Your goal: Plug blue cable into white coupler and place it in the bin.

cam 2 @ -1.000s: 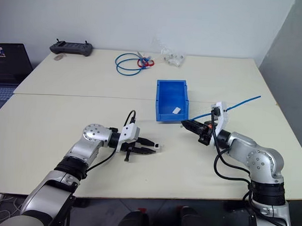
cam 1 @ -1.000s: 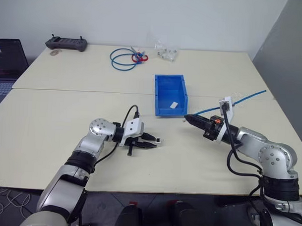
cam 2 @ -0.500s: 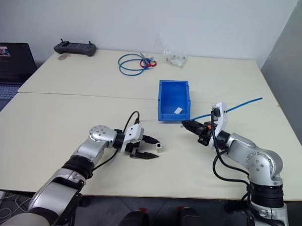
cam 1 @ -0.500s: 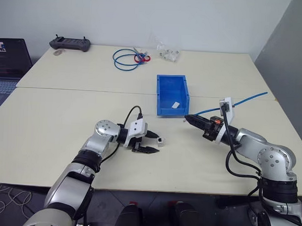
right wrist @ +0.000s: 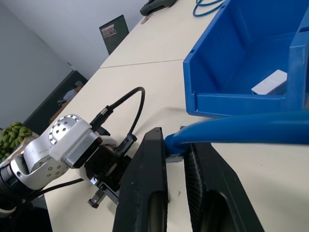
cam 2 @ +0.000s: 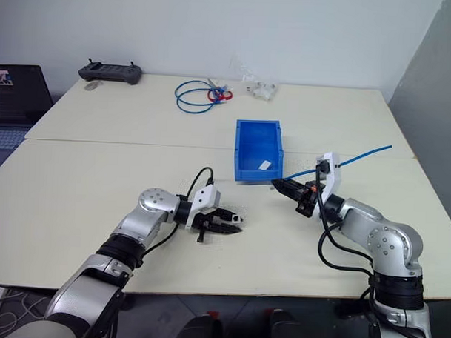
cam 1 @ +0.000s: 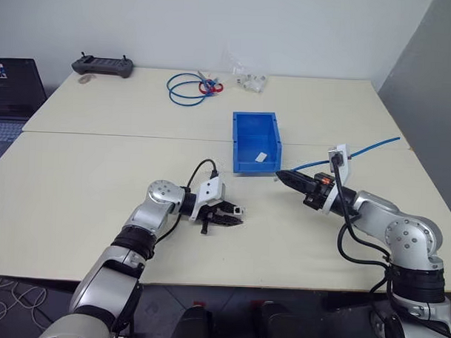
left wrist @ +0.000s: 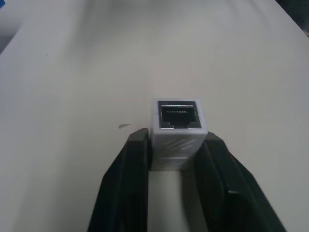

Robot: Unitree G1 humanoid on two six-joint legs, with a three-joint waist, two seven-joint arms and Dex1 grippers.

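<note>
Black fingers of our left gripper (left wrist: 176,159) now pinch the white coupler (left wrist: 177,131), its open socket facing away from the wrist; half a second ago those jaws stood spread beside it on the table (cam 1: 76,193), so we read the pickup as done and mating as next. Our right gripper (right wrist: 175,150) clamps the blue cable (right wrist: 241,128) near its plug, just in front of the bin (cam 1: 256,143). Head views show the two hands well apart; the left wrist view shows the socket best.

bin (cam 1: 245,132): bright blue | cable (cam 1: 374,147): light blue | coupler (left wrist: 178,130): white | table (cam 1: 77,186): cream
</note>
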